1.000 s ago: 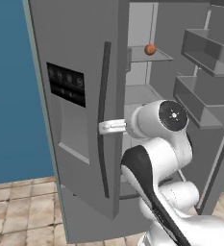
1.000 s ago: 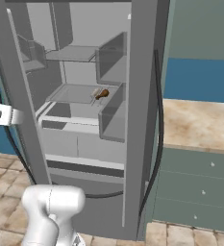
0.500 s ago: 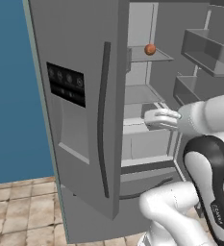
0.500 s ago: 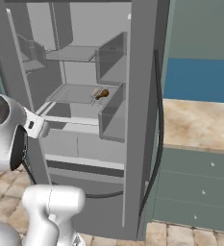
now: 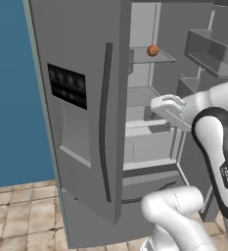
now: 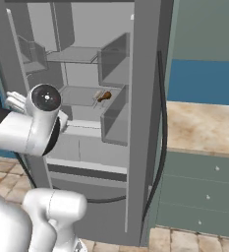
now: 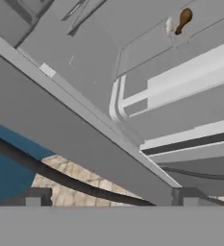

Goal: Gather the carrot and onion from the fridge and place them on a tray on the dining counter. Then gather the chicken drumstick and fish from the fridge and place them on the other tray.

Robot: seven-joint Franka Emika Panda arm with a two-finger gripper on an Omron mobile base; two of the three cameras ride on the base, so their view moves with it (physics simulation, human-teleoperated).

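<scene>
**Arm reaching into the open fridge, hand spread and empty**

The fridge (image 5: 86,122) stands with its right door swung open and its left door open too, a dark display panel (image 5: 66,86) set in that left door beside a long dark handle (image 5: 104,122). The white arm bends up in front of the opening, and its hand (image 5: 167,105) sits at the level of the middle shelf, just at the front of the compartment. In the hand view the two finger tips (image 7: 34,197) stand far apart at the bottom corners with nothing between them, so the hand is spread wide and holds nothing.

On the upper shelf, seen from the left, a small round orange-brown thing, most likely the onion (image 5: 152,50), rests toward the shelf's right side. On the middle shelf the chicken drumstick (image 6: 103,96) lies toward the right side; from the hand it shows as a brown shape with a pale end (image 7: 180,20), well apart from the finger tips. To the right of the fridge runs a pale wooden surface (image 6: 204,128) over grey-green drawers (image 6: 199,192).
</scene>
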